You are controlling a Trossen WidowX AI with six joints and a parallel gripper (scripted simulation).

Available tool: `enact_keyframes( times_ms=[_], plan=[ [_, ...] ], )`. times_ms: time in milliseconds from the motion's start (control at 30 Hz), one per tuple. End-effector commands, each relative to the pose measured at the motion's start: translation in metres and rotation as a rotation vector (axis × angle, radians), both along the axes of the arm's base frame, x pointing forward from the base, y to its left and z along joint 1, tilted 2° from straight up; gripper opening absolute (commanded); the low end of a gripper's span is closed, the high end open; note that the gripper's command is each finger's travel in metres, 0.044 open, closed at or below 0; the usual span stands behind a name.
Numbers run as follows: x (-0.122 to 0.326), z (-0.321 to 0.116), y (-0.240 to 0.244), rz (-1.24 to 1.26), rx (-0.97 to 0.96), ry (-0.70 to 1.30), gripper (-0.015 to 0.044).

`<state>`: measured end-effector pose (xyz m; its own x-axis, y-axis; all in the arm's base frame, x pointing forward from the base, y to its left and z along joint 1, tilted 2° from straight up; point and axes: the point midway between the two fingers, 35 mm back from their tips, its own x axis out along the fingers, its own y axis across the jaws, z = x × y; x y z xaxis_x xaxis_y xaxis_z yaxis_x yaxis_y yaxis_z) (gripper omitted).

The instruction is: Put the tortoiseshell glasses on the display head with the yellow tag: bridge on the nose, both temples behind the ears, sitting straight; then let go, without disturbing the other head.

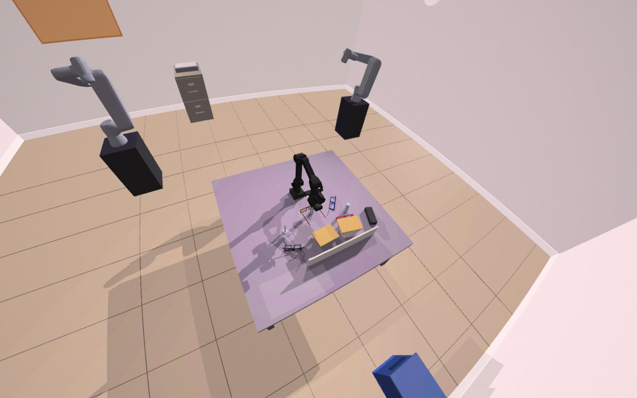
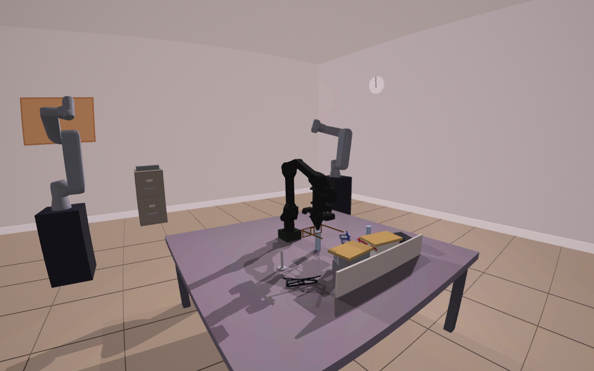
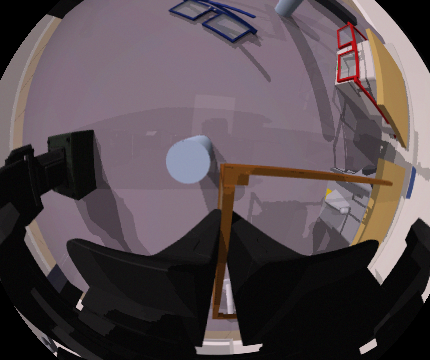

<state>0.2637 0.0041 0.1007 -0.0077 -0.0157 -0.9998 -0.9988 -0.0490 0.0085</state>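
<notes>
My gripper (image 1: 317, 207) (image 2: 318, 228) (image 3: 222, 216) is shut on the front frame of the tortoiseshell glasses (image 2: 333, 229) (image 3: 300, 174). It holds them in the air above the table, with the temples open. One temple reaches right in the wrist view; the other is hidden there. The head with the yellow tag (image 3: 328, 192) is grey (image 3: 342, 215) and stands under the nearer tan board (image 1: 325, 235) (image 2: 349, 249), away from the held glasses. The other head (image 3: 367, 56) is pale, under the second tan board (image 1: 349, 225) (image 2: 380, 238), with red glasses (image 3: 356, 62) at its front.
A light blue cylinder (image 2: 317, 242) (image 3: 188, 161) stands close below the gripper; another (image 1: 347, 207) (image 2: 368, 229) is farther right. Blue glasses (image 1: 332, 203) (image 3: 227, 27), black glasses (image 1: 293, 247) (image 2: 301, 281) and a small stand (image 2: 282, 260) are on the table. A low wall (image 2: 377, 267) runs beyond the heads.
</notes>
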Motion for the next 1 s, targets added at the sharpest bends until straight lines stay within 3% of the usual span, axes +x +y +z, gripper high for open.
enact_keyframes(
  times_ms=[0,967],
  plan=[
    [-0.002,-0.006,0.0,0.018,-0.011,0.013,0.0],
    [-0.002,-0.025,-0.001,0.017,0.017,0.015,0.0]
  ],
)
